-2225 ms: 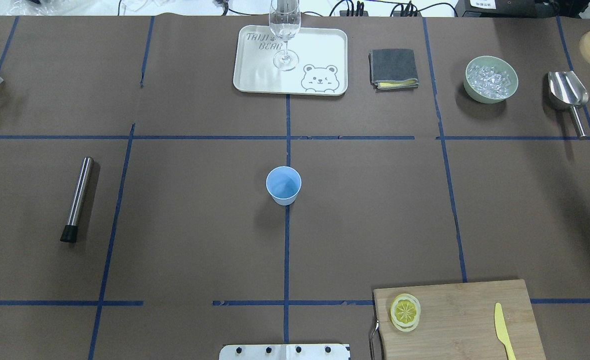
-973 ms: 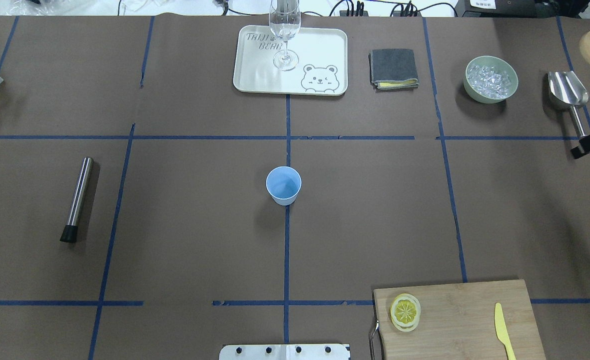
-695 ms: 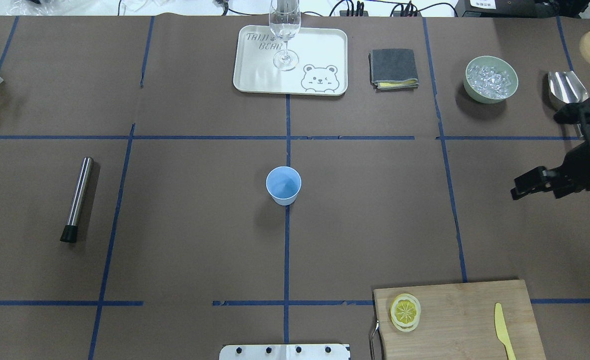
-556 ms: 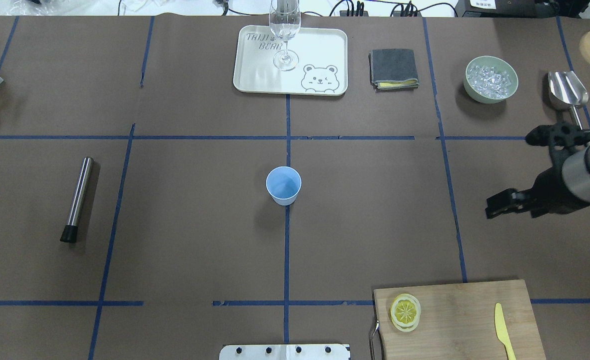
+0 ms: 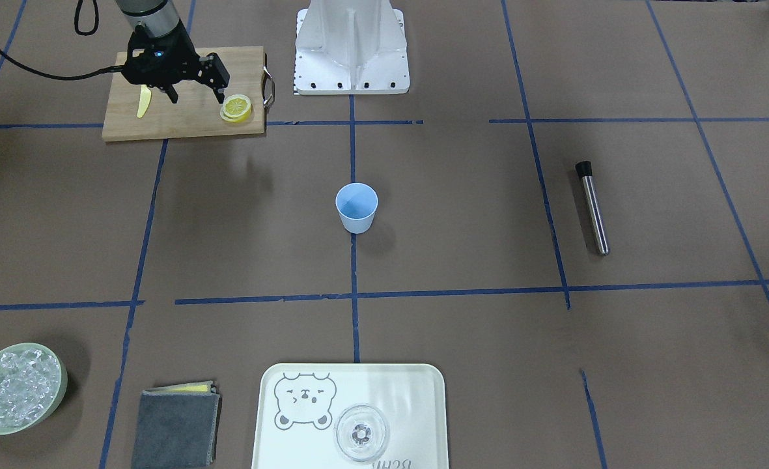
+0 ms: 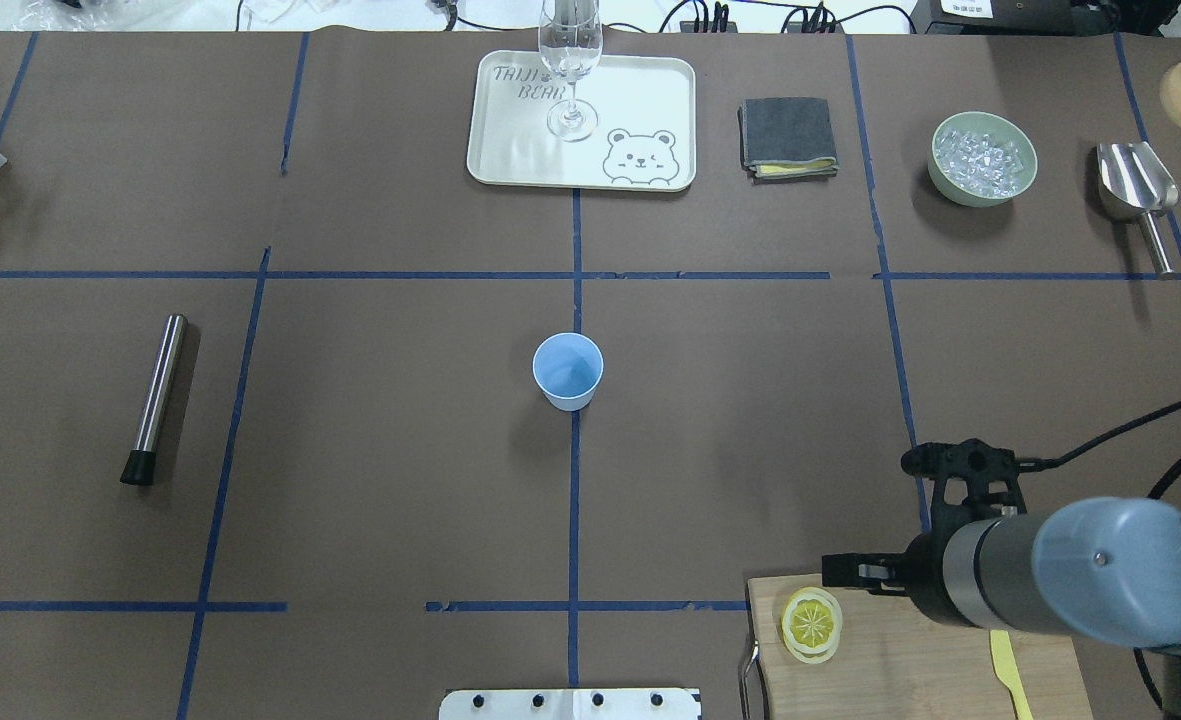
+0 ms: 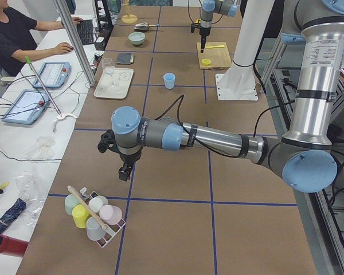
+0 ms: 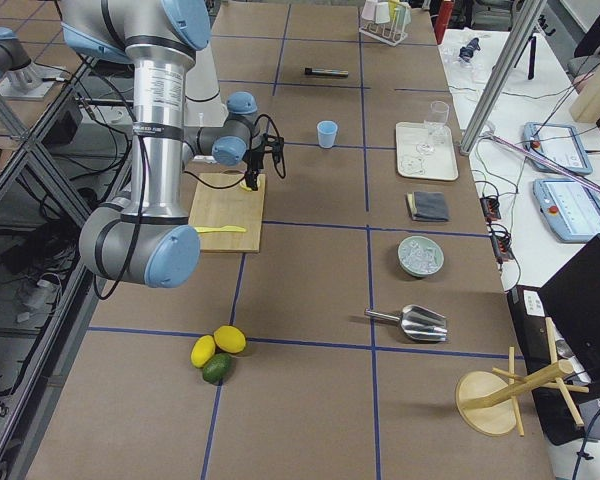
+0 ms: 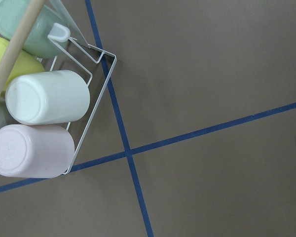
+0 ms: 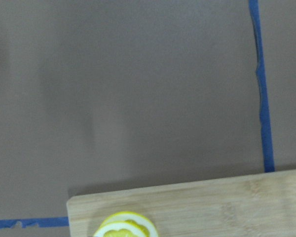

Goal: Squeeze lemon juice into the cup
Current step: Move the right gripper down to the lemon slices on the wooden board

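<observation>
The lemon (image 6: 811, 624) is two overlapping thin slices lying flat on the left end of a wooden cutting board (image 6: 885, 680) at the table's near right; it also shows in the front view (image 5: 236, 108) and at the bottom of the right wrist view (image 10: 126, 225). The light-blue cup (image 6: 568, 370) stands upright at the table's middle. My right gripper (image 5: 196, 96) hangs open and empty over the board, with one finger (image 6: 843, 573) just beside the lemon, on its far side. My left gripper (image 7: 124, 171) shows only in the left side view, far from both; I cannot tell whether it is open or closed.
A yellow plastic knife (image 6: 1006, 660) lies on the board's right part. At the far edge are a tray (image 6: 650, 100) with a stemmed glass (image 6: 570, 60), a folded cloth (image 6: 788, 137), a green bowl of ice (image 6: 983, 158) and a metal scoop (image 6: 1138, 190). A metal muddler (image 6: 155, 398) lies at left. A cup rack (image 9: 44, 98) sits under the left wrist.
My right arm has come in from the right edge and swept down toward me, from near the scoop to over the cutting board beside the lemon. Nothing on the table has moved.
</observation>
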